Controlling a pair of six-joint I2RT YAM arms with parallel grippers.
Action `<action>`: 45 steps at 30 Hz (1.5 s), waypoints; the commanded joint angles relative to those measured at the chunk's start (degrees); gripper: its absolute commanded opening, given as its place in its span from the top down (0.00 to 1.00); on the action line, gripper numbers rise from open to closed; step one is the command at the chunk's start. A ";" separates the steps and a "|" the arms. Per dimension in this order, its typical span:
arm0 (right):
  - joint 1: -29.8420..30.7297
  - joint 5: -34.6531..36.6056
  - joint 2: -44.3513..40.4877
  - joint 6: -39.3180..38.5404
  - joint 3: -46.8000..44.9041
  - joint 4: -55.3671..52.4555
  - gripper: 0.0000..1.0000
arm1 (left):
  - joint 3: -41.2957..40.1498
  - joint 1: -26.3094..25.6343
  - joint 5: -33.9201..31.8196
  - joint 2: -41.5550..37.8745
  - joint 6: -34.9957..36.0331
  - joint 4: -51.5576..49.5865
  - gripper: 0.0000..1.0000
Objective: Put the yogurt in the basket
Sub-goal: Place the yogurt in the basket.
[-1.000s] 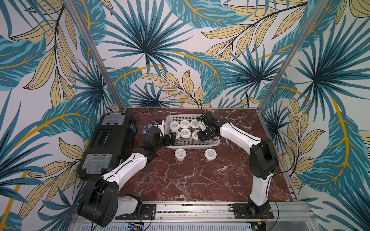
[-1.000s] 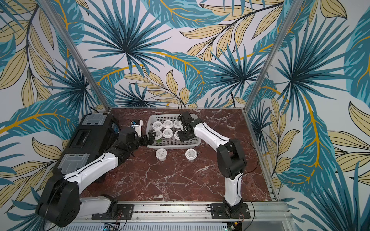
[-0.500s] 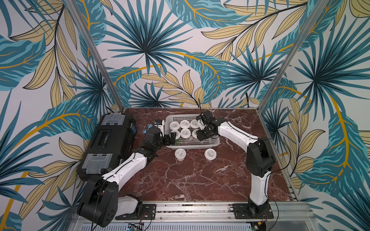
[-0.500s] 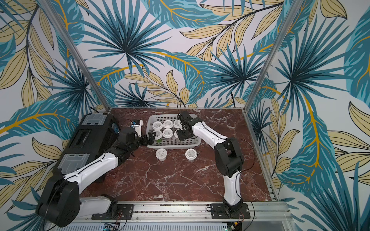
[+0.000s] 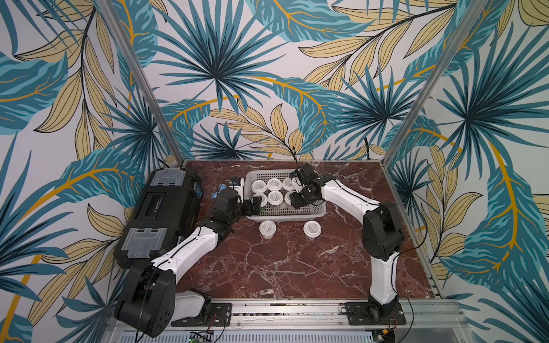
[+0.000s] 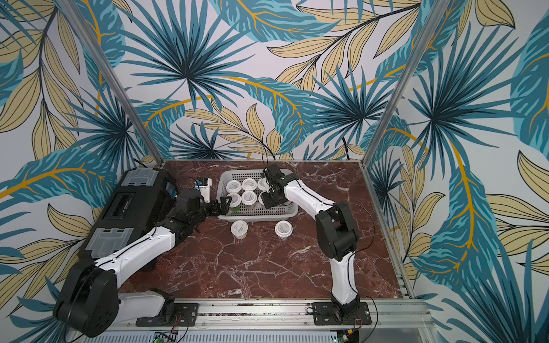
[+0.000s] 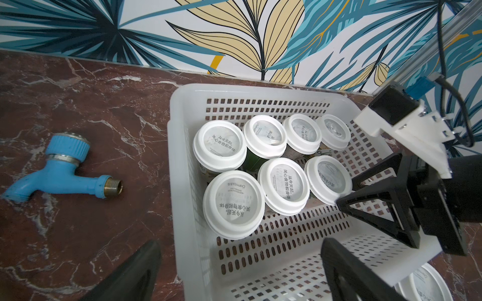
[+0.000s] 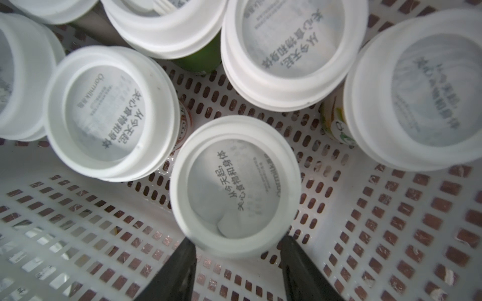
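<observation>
- Surface: red-brown marble tabletop [image 5: 282,267] with white veining. Walls [image 5: 237,74] papered with teal and yellow palm leaves; bare metal posts [image 5: 142,89] at the rear corners.
- Black toolbox [image 5: 160,208] lay at 9 o'clock on the tabletop. A blue tap fitting [image 7: 60,166] lay on its side between the toolbox and the basket.
- Basket [image 5: 288,216] stood at 12 o'clock near the rear wall, open side up, long axis running 9 to 3 o'clock.
- Seven yogurt cups [image 7: 283,185] stood inside it in two rows, packed toward its 12 o'clock wall. All were upright, lids up, axes vertical, with the lid print turned various ways.
- Two loose cups [image 5: 267,228] [image 5: 312,228] stood upright on the tabletop just at 6 o'clock of the basket, apart from each other.
- Right gripper [image 8: 238,242] reached down into the basket's 3 o'clock end and pinched the held cup [image 8: 234,185], one finger on each side under the lid rim. Could not tell whether that cup rested on the mesh floor.
- Left gripper [image 5: 252,207] was spread wide and empty, above the basket's 7 o'clock corner, higher than its rim.
</observation>
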 commanded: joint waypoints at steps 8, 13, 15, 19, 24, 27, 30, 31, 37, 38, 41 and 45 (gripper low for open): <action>-0.13 -1.79 2.50 0.20 2.83 -1.09 0.43 | 2.70 -0.16 -0.11 0.44 0.74 -0.10 0.00; -0.16 -1.88 3.15 0.20 3.44 -1.54 0.43 | 2.70 -0.18 -0.22 0.36 0.74 -0.10 0.00; -0.15 -1.83 3.46 0.17 3.69 -1.74 0.43 | 2.70 -0.12 -0.24 0.37 0.74 -0.10 0.00; -0.16 -1.53 3.27 0.17 3.54 -1.99 0.43 | 2.70 -0.12 -0.14 0.37 0.74 -0.09 0.00; -0.12 -1.63 2.84 0.29 3.23 -2.09 0.43 | 2.61 -0.12 -0.29 0.21 0.74 -0.10 0.00; -0.15 -1.83 1.73 0.49 2.55 -2.09 0.43 | 2.50 -0.17 -0.12 0.19 0.74 -0.01 0.00; -0.14 -1.89 -0.64 0.86 1.33 -2.09 0.39 | 2.52 -0.16 -0.19 0.10 0.74 -0.01 0.00; -0.16 -1.76 -2.10 1.08 0.69 -2.09 0.37 | 2.59 -0.12 -0.16 0.10 0.74 -0.01 0.00; -0.08 -1.46 -12.20 2.78 -3.05 -2.41 0.20 | 2.52 -0.16 -0.20 0.01 0.74 0.08 0.00; -0.08 -1.67 -14.27 3.26 -3.78 -2.68 0.18 | 2.52 -0.18 -0.33 -0.01 0.74 0.08 0.00; 0.02 -2.55 -19.69 4.34 -6.76 -4.01 0.15 | 2.52 -0.12 -0.28 0.01 0.74 0.08 0.00; 0.20 -2.21 -27.08 4.94 -11.75 -7.47 0.13 | 2.52 -0.14 -0.20 -0.08 0.68 0.17 0.00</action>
